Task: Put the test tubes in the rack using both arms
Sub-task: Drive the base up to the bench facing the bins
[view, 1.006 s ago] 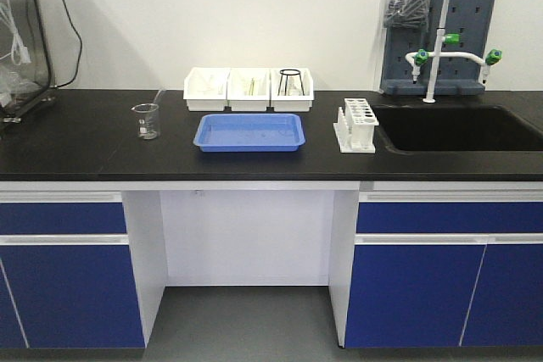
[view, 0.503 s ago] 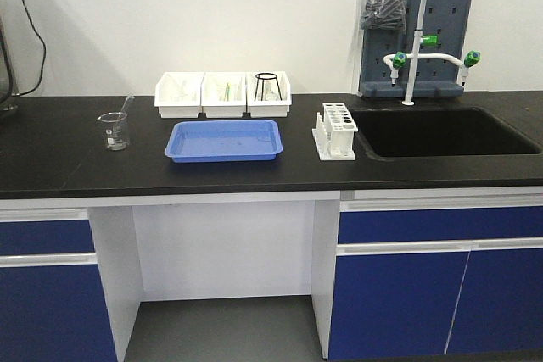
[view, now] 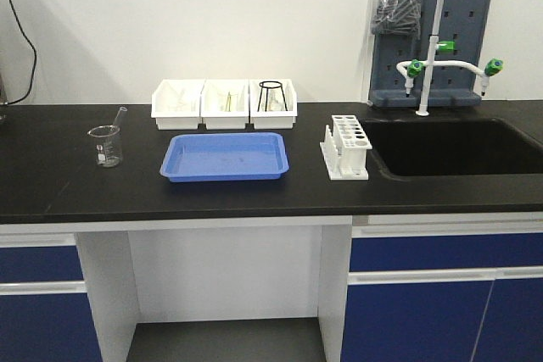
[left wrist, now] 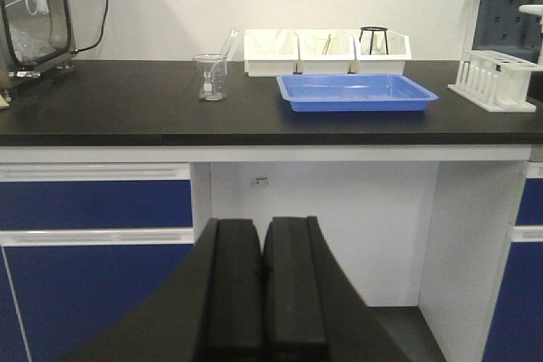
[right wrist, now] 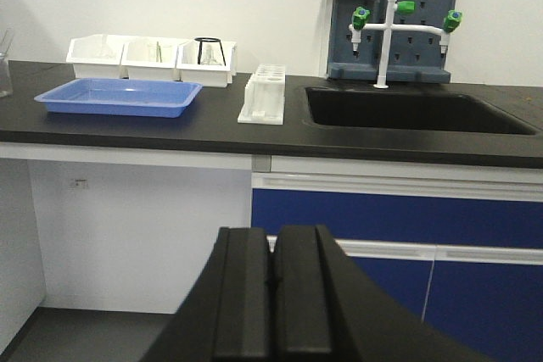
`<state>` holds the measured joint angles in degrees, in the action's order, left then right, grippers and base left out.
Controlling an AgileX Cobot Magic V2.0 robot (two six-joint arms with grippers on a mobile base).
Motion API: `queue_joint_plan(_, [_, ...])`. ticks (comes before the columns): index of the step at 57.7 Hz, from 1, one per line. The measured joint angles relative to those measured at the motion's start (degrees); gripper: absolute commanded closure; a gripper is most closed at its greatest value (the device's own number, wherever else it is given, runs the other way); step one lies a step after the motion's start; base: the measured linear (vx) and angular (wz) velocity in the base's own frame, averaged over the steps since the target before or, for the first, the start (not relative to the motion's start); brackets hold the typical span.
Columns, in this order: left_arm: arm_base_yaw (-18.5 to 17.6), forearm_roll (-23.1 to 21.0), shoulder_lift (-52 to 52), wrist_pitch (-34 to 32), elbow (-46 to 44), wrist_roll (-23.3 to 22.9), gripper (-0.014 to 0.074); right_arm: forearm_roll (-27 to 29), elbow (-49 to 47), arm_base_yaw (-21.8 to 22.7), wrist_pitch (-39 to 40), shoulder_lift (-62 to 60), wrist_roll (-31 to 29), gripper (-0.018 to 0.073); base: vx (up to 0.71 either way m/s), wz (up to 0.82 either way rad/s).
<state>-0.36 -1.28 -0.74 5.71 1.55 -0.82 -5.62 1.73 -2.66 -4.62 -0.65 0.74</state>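
The white rack [view: 348, 150] stands on the black counter, just left of the sink, and also shows as the rack [left wrist: 496, 82] and the rack [right wrist: 263, 95] in the wrist views. The test tubes are too small to pick out; only thin pale shapes lie in the white bins [view: 225, 103]. My left gripper [left wrist: 263, 226] is shut and holds nothing, low in front of the counter's knee gap. Below the counter edge and well short of the rack, my right gripper [right wrist: 273, 231] is likewise shut and holds nothing. Neither arm shows in the front view.
A blue tray [view: 225, 177] lies mid-counter in front of the bins. A glass beaker [view: 105, 146] with a rod stands to the left. A black wire ring stand [view: 271, 95] sits in the right bin. The sink [view: 458, 146] and faucet [view: 437, 40] are at right, with blue cabinets below.
In the front view the whole counter has slid left, then lower and slightly larger. The things on it keep their places relative to each other.
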Motion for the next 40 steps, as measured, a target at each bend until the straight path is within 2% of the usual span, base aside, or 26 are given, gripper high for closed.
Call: queue_joint_plan(40, [0.0, 0.0, 0.0, 0.0, 0.0, 0.0, 0.0602, 0.0, 0.0, 0.0, 0.0, 0.0, 0.0, 0.0572, 0.34, 0.06])
